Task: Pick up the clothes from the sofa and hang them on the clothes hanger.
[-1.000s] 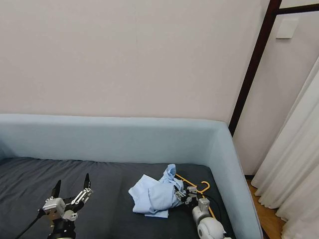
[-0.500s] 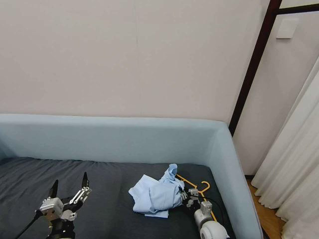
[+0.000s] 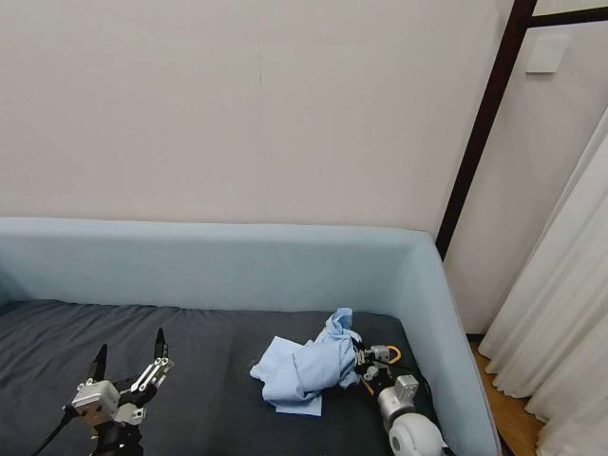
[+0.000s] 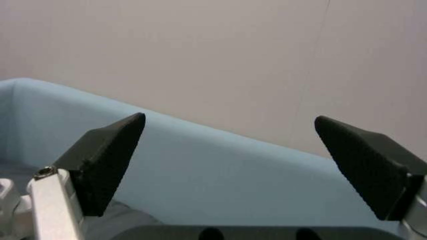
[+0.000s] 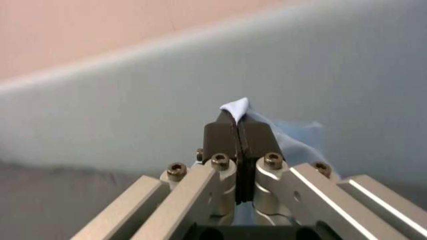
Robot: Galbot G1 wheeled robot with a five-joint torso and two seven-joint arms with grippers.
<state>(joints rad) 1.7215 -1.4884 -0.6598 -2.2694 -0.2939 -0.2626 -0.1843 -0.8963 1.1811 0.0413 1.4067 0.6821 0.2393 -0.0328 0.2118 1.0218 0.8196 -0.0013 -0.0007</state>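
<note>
A home: sofa (image 3: 285,271), curtains (image 3: 570,313), plain wall (image 3: 237,104).

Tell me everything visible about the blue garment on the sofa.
The garment is light blue, thin cloth, crumpled in a heap on the dark sofa seat near its right end. One corner is raised, pinched in the shut right gripper. An orange hanger pokes out beside its right edge.

A plain pale wall (image 3: 256,114) stood at the back, a thin seam running down it. To its right rose a dark upright frame (image 3: 480,133) — a small white plate (image 3: 547,54) beside its top — and white curtains (image 3: 560,342) hung near a wooden floor (image 3: 503,404).
</note>
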